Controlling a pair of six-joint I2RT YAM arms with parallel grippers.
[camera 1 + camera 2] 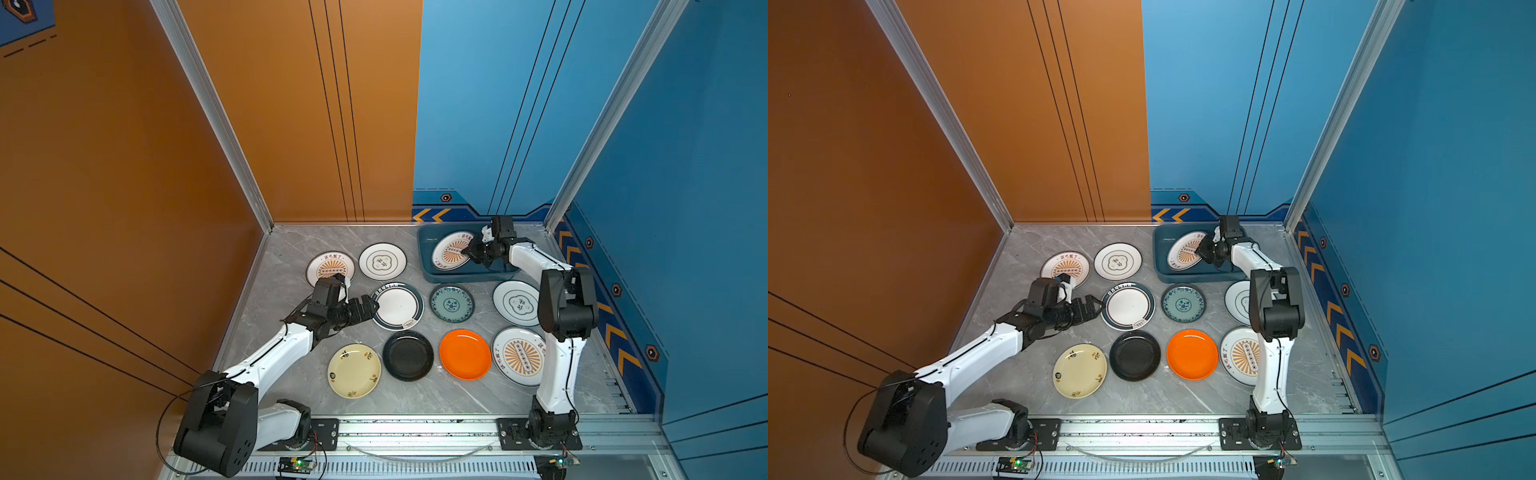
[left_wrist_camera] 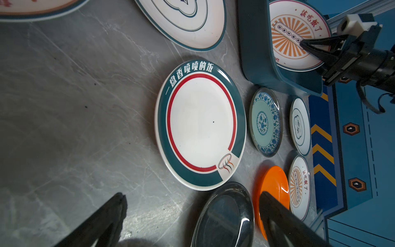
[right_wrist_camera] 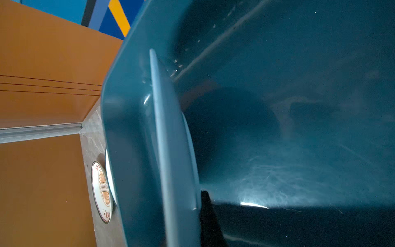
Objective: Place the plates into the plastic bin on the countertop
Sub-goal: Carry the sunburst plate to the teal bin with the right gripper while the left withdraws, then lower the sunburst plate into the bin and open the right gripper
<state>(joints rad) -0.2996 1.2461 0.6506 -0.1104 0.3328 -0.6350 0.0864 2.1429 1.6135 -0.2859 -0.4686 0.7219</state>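
The plastic bin [image 1: 424,259] [image 1: 1158,255] [image 2: 254,42] [image 3: 277,107] stands at the back right of the countertop [image 1: 415,399]. Inside it a white plate with an orange sunburst [image 1: 446,251] [image 1: 1183,254] [image 2: 288,32] [image 3: 171,149] is tilted, and my right gripper [image 1: 464,251] [image 1: 1200,250] [image 2: 302,43] [image 3: 198,205] is shut on its rim. My left gripper [image 1: 374,305] [image 1: 1098,307] [image 2: 192,195] stands open and empty at the left edge of a white plate with a dark teal band and red ring [image 1: 397,306] [image 1: 1127,306] [image 2: 201,124].
Other plates lie flat on the countertop: sunburst [image 1: 330,268] and white ringed [image 1: 382,262] at the back left, teal patterned [image 1: 451,303], white ringed [image 1: 515,302], sunburst [image 1: 519,355], orange [image 1: 464,354], black [image 1: 407,356], cream [image 1: 353,370]. Walls close three sides.
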